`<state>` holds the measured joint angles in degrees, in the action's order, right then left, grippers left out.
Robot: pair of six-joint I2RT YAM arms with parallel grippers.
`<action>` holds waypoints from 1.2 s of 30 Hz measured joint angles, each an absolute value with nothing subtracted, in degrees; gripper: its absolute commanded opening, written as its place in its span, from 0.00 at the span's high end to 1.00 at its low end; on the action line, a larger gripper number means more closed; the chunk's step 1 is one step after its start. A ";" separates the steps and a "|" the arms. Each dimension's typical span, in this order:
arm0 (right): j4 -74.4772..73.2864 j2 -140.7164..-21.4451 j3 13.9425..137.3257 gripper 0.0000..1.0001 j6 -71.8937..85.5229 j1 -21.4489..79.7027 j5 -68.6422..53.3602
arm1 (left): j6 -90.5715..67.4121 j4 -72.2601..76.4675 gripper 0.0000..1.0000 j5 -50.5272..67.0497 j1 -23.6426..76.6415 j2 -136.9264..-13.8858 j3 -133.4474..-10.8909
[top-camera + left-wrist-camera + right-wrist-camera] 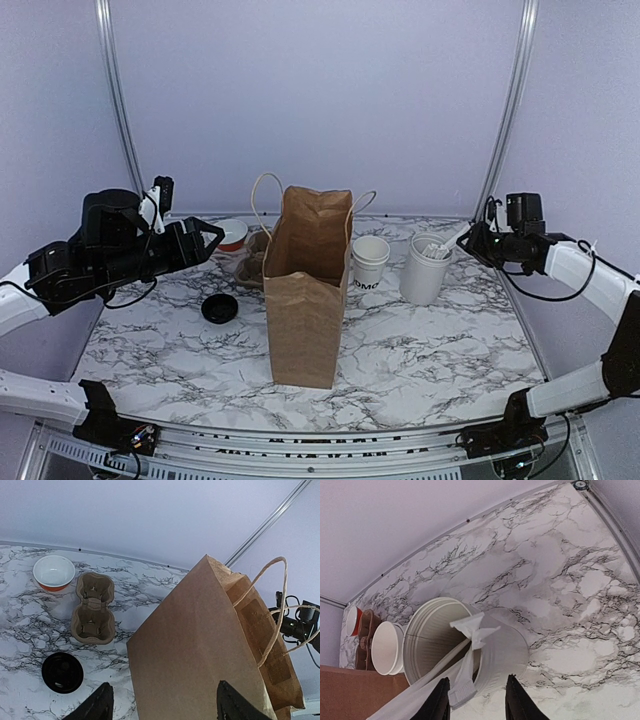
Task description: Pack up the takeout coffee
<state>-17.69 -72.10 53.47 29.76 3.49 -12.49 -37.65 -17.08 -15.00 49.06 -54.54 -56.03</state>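
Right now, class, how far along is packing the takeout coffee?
Done: nothing; the bag stands open. In hand: the right gripper, open, brackets a wrapped utensil in the tub; left gripper open, empty. Left: cup and lid, apart on the table, unpacked.

Marble table (420, 350) bears bag (305, 300), cup (369, 262), lid (220, 309), tub (424, 272), carrier (250, 265), bowl (232, 233)

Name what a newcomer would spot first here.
The tall brown paper bag with twine handles stands open in the middle. Right of it sit a small white paper cup with black lettering and a taller white tub of wrapped utensils, which the right gripper hovers over. A round black plastic lid lies left of the bag.
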 measured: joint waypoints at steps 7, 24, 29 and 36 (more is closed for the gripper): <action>-17.19 -75.29 54.24 0.70 28.58 7.07 -8.05 | -38.19 -17.06 0.29 -14.96 49.04 -54.72 -55.75; -18.20 -77.03 60.60 0.90 26.70 9.93 -1.48 | -38.35 -17.02 0.29 -14.55 49.04 -54.65 -54.85; -19.29 -77.01 60.62 0.87 26.48 10.09 -1.10 | -38.37 -17.04 0.29 -14.24 49.04 -54.65 -54.83; -20.86 -76.95 60.95 0.79 26.33 10.20 -1.56 | -38.37 -17.02 0.30 -13.96 49.04 -54.65 -54.83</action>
<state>-20.86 -76.95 60.95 26.33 10.20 -1.56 -38.37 -17.02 -13.96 49.04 -54.65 -54.83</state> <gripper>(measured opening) 0.194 0.706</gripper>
